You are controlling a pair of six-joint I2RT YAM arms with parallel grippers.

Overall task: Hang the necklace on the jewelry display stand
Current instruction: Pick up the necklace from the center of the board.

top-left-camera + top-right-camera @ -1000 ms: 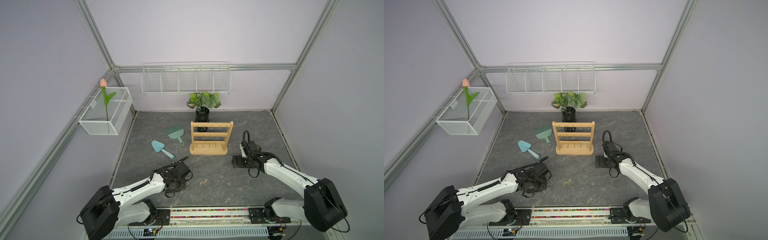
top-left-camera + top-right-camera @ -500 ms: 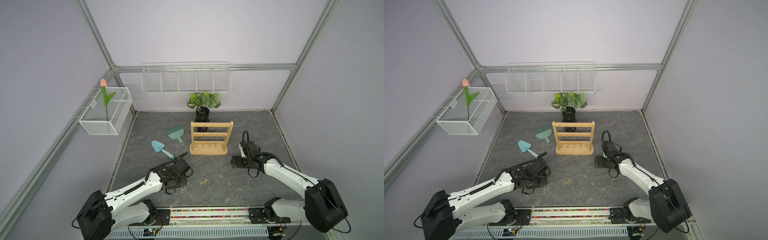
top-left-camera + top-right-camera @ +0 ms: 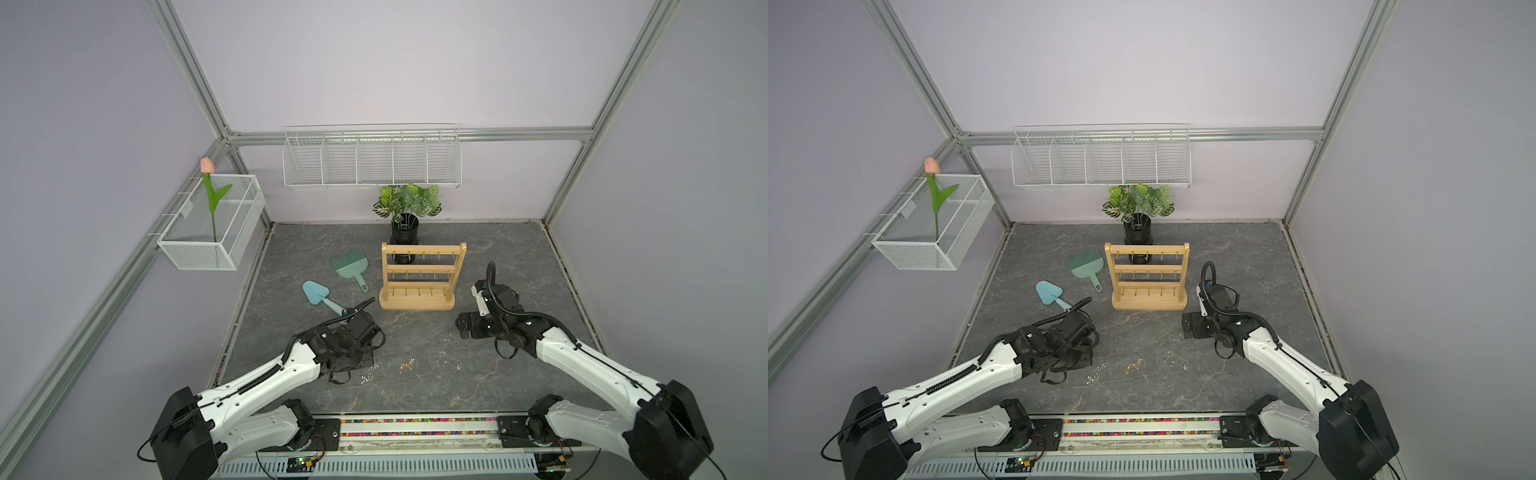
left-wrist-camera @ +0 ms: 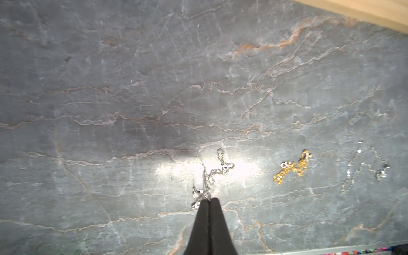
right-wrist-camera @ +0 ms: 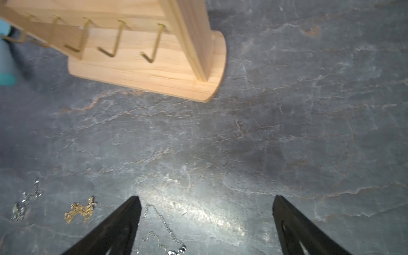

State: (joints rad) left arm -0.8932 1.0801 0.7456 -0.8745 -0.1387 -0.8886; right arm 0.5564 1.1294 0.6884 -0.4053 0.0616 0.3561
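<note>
left gripper point(image 4: 208, 199): the black fingers point(image 4: 203, 220) are pressed together, with no gap between the tips. they pinch the silver necklace point(image 4: 220, 167) at one end. from the tips the chain runs out in loose loops over the grey veined worktop point(image 4: 110, 88). i cannot tell if any of it is lifted clear.

in both top views the silver necklace point(image 3: 368, 376) point(image 3: 1096, 374) lies at the left arm's wrist, near the front of the worktop and well apart from the jewelry display stand point(image 3: 419, 274) point(image 3: 1148, 278).

a gold necklace point(image 4: 291, 169) lies bunched beside it, not touching. past that lies a thin silver chain point(image 4: 362, 167), spread out. in a top view the three make a row between the two arms, with the gold necklace point(image 3: 406, 365) in the middle.

right gripper point(image 5: 205, 197): the fingers point(image 5: 119, 225) stand wide apart and hold nothing. the thin silver chain point(image 5: 163, 223) lies on the worktop just beside one finger. the gold necklace point(image 5: 81, 210) is further off to that side.

the stand is upright at mid worktop on its flat base. the right wrist view shows one rounded end of the base point(image 5: 154, 70) and a row of gold hooks point(image 5: 152, 44), ahead of the open fingers and clear of them.

behind the stand is a potted plant point(image 3: 405, 203). to the stand's left lie a green hand rake point(image 3: 349, 266) and a blue trowel point(image 3: 316, 293).
</note>
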